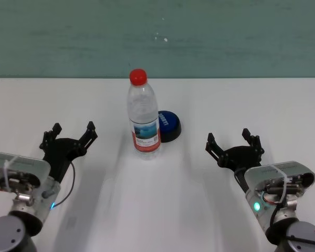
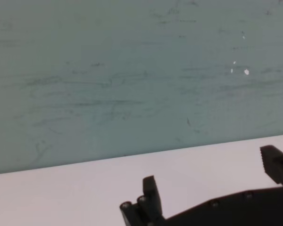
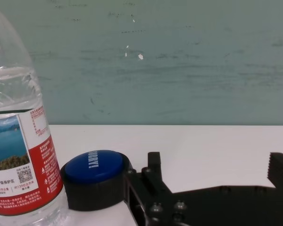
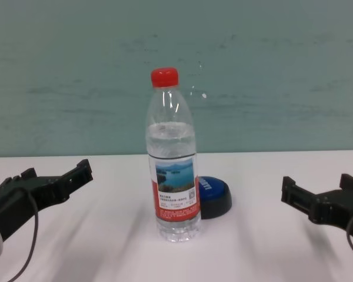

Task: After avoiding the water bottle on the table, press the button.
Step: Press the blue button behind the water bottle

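The water bottle point(image 1: 143, 115) stands upright in the middle of the white table point(image 1: 241, 105), clear with a red cap and a lake label; it also shows in the chest view point(image 4: 173, 176) and right wrist view point(image 3: 19, 141). The blue button point(image 1: 168, 125) on its black base sits just behind and to the right of the bottle, partly hidden by it; it shows in the chest view point(image 4: 213, 194) and right wrist view point(image 3: 94, 176). My left gripper point(image 1: 72, 133) is open and empty, left of the bottle. My right gripper point(image 1: 234, 143) is open and empty, to the right of the button.
A teal wall point(image 1: 157, 37) runs behind the table's far edge. Bare tabletop lies on both sides of the bottle and in front of it.
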{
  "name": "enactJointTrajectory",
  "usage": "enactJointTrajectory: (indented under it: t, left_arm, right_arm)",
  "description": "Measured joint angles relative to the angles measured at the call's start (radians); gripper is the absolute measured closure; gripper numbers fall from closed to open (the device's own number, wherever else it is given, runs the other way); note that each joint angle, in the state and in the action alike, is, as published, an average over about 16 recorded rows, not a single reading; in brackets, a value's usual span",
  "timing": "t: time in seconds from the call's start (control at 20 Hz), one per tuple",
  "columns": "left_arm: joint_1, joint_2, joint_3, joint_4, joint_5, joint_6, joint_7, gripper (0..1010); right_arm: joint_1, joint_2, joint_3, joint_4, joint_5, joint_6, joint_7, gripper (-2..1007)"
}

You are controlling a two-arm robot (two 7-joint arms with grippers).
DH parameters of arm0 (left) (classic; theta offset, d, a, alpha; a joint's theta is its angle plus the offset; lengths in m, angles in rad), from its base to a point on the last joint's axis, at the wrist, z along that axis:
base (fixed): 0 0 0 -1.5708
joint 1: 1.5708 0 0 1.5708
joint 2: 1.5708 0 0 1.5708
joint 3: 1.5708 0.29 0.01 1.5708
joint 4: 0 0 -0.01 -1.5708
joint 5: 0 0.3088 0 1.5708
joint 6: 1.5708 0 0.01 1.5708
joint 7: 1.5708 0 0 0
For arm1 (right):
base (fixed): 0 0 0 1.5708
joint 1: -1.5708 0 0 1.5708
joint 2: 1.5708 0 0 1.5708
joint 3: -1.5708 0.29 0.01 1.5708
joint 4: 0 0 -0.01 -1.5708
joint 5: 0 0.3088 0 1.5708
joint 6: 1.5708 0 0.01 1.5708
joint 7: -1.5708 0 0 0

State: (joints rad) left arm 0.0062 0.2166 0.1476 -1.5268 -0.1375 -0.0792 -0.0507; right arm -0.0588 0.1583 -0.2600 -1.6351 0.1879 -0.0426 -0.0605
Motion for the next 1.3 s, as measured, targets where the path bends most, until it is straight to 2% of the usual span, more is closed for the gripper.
enactJointTrajectory:
  t: [1.3]
  left_arm:
    - [0.0,0.0,0.0,0.0,0.0,0.0,0.0,10]
  right_arm:
    - [0.0,0.0,0.0,0.0,0.0,0.0,0.0,1]
